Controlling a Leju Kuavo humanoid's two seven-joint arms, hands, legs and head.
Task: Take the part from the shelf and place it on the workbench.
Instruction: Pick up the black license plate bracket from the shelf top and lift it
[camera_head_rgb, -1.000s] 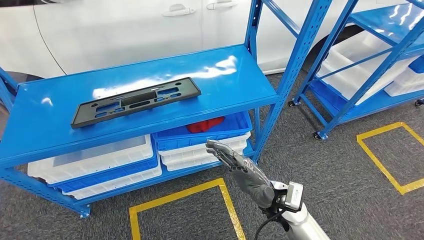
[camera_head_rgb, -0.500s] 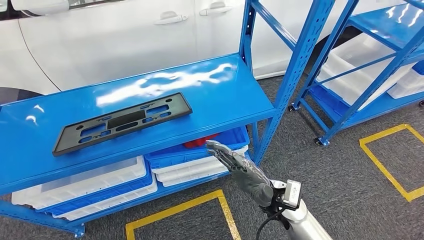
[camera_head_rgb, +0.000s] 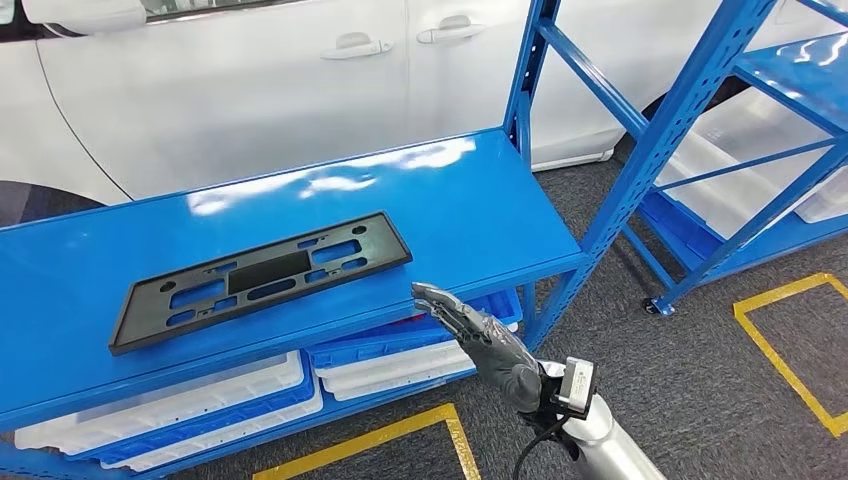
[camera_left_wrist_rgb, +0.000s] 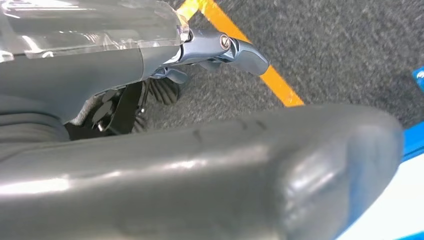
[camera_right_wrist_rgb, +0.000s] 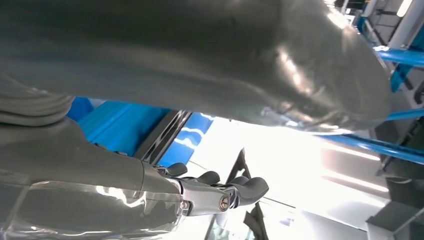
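The part, a long flat black plastic frame with cut-outs (camera_head_rgb: 262, 278), lies on the blue shelf board (camera_head_rgb: 470, 200), left of centre. My right hand (camera_head_rgb: 478, 340) is raised in front of the shelf's front edge, below and right of the part, fingers stretched out and apart, holding nothing. From the right wrist the thumb (camera_right_wrist_rgb: 200, 55) and fingers (camera_right_wrist_rgb: 235, 187) stand apart, with an edge of the black part (camera_right_wrist_rgb: 165, 132) beyond them. In the left wrist view the left hand (camera_left_wrist_rgb: 210, 165) hangs over grey carpet, thumb apart from its fingers (camera_left_wrist_rgb: 225, 47), with nothing in it.
Blue and white bins (camera_head_rgb: 400, 355) sit on the lower shelf level. A blue upright post (camera_head_rgb: 650, 150) rises at the shelf's right end. A second blue rack (camera_head_rgb: 780, 120) stands right. A white car (camera_head_rgb: 250, 90) is behind. Yellow floor lines (camera_head_rgb: 790, 370) mark grey carpet.
The whole picture has shifted, so the camera has moved; the shelf now appears closer and lower right. My right hand stays outstretched at about the same spot in view.
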